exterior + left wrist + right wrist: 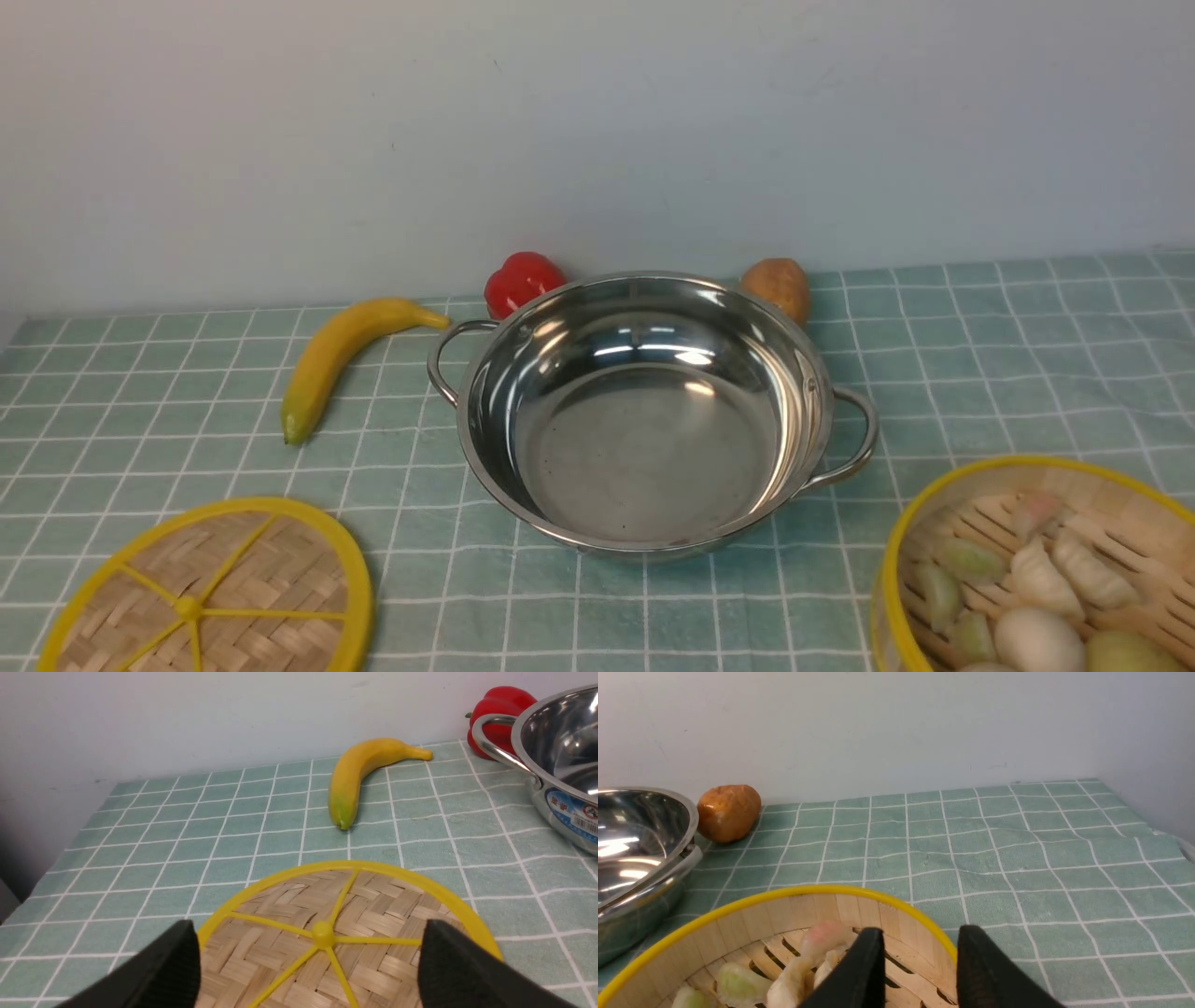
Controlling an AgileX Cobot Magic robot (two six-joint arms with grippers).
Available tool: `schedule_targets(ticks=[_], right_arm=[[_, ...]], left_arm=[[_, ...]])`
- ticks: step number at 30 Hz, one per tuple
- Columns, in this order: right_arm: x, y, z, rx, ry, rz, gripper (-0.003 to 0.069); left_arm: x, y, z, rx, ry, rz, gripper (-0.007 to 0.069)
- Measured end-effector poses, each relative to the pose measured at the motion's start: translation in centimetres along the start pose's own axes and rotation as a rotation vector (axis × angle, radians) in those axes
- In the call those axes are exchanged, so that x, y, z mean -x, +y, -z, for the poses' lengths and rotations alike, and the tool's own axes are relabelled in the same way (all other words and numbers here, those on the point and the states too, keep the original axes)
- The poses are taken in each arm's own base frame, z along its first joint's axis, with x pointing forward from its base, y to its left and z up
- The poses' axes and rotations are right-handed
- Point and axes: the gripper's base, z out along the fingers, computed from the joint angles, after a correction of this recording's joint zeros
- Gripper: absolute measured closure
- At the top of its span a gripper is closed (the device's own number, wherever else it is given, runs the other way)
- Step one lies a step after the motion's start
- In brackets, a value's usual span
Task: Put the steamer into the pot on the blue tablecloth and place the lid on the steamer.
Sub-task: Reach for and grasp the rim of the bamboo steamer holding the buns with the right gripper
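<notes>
The shiny pot (pixel 644 448) stands empty in the middle of the blue tablecloth (pixel 980 355). At the near left the lid (pixel 243 579) lies flat. Neither gripper shows in the front view. In the left wrist view my left gripper (pixel 309 927) is wide open just above the lid (pixel 373 905), its yellow knob between the fingers. The steamer (pixel 1018 461) sits on the cloth at the near right. My right gripper (pixel 920 933) is partly open and hovers above the steamer's rim.
Dumplings (pixel 1036 579) fill the steamer. A banana (pixel 336 359) lies left of the pot, with a red pepper (pixel 523 280) and a brown potato (pixel 777 285) behind it against the wall. The cloth's right edge (pixel 1181 844) meets a side wall.
</notes>
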Motion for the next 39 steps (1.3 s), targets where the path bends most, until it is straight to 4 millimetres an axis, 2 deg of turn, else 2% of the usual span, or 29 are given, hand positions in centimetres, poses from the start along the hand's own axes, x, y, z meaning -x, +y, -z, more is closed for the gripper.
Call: schedule_targets(ticks=[5,6,10,17,19,23,27,32,34,36,38,39], right_arm=[[1.2,0.3,0.1,0.029,-0.123,-0.033,0.0419],[2.3,0.4,0.4,0.038,-0.166,-0.041,0.0419],[4.6,0.8,1.3,0.048,-0.227,-0.041,0.0419],[7.7,1.3,3.0,0.059,-0.236,-0.077,0.0419],[9.3,1.6,4.1,0.075,-0.225,-0.115,0.0419],[11.5,2.4,6.5,0.11,-0.155,-0.168,0.0419],[12.8,3.3,8.1,0.195,-0.138,-0.258,0.0419],[12.6,4.7,8.6,0.346,-0.041,-0.388,0.0419],[12.4,5.3,8.6,0.393,0.051,-0.357,0.0419],[12.3,6.1,8.4,0.435,0.23,-0.223,0.0419],[12.4,6.3,8.2,0.449,0.314,-0.161,0.0419],[12.9,6.5,7.2,0.455,0.403,-0.084,0.0419]], left_arm=[[0.0,0.0,0.0,0.0,0.0,0.0,0.0046],[0.0,0.0,0.0,0.0,0.0,0.0,0.0046],[0.0,0.0,0.0,0.0,0.0,0.0,0.0046],[0.0,0.0,0.0,0.0,0.0,0.0,0.0046],[0.0,0.0,0.0,0.0,0.0,0.0,0.0046],[0.0,0.0,0.0,0.0,0.0,0.0,0.0046],[0.0,0.0,0.0,0.0,0.0,0.0,0.0046],[0.0,0.0,0.0,0.0,0.0,0.0,0.0046],[0.0,0.0,0.0,0.0,0.0,0.0,0.0046],[0.0,0.0,0.0,0.0,0.0,0.0,0.0046],[0.0,0.0,0.0,0.0,0.0,0.0,0.0046],[0.0,0.0,0.0,0.0,0.0,0.0,0.0046]])
